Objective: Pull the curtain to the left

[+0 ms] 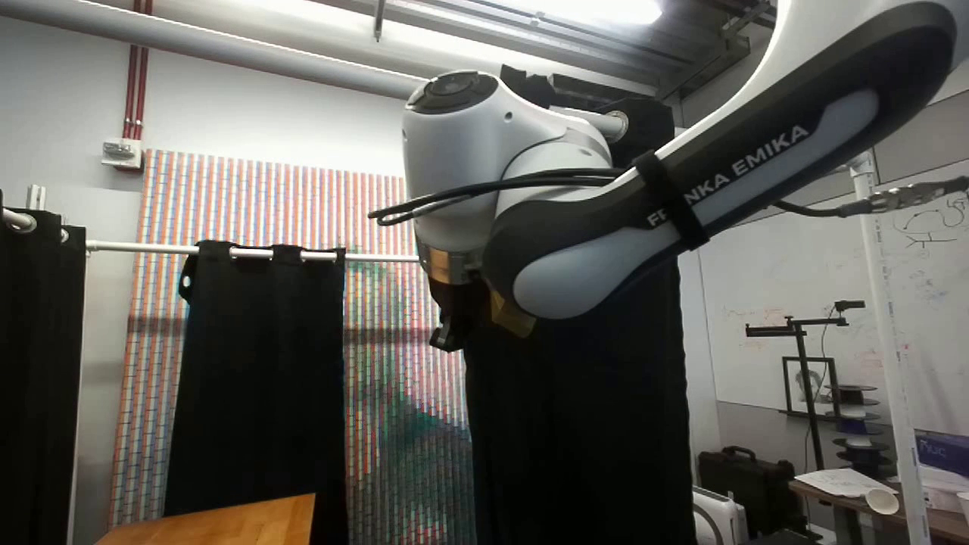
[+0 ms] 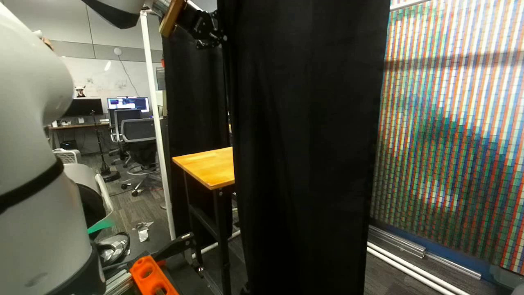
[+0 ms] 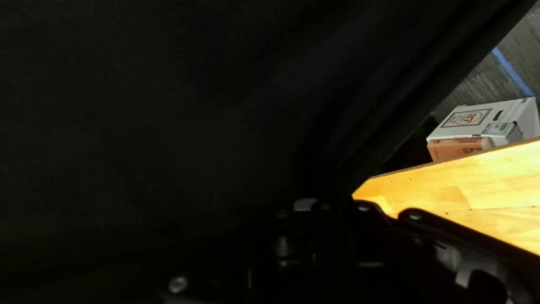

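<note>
One tall curtain (image 2: 305, 143), black, hangs in the middle of an exterior view, its folds running down. We see the hand (image 2: 221, 37) high at its left edge, the fingers drawn together and pinching it. In the wrist view the folds lead into the fingers, whose tips we can barely make out against the black. In an exterior view the arm (image 1: 727, 178) hangs in front of the tall curtain, hiding part of it, while a shorter curtain (image 1: 261, 393) hangs on a rod (image 1: 159, 248) to the left. The desk (image 2: 206, 164) is partly hidden by the tall curtain. In the wrist view we find a white box (image 3: 472, 119) just beyond the desk.
</note>
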Controlling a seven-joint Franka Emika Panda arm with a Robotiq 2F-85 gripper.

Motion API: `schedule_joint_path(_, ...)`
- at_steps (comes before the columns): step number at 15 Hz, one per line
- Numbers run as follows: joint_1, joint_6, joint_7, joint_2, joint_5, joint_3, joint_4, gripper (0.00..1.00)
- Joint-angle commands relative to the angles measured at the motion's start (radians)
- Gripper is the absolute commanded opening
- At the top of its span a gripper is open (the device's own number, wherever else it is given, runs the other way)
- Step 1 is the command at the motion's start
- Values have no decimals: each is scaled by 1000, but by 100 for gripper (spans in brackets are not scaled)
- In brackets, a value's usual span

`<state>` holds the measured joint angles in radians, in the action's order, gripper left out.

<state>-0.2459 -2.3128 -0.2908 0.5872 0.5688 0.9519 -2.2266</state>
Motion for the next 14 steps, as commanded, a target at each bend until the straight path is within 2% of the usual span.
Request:
schedule_joint_path(1, 11, 60, -23, -188, 51, 88, 52, 2)
schedule_joint_path(9, 57, 218, -42, -337, 232, 139, 131, 2)
schedule_joint_path(14, 128, 300, -39, -416, 316, 79, 156, 2)
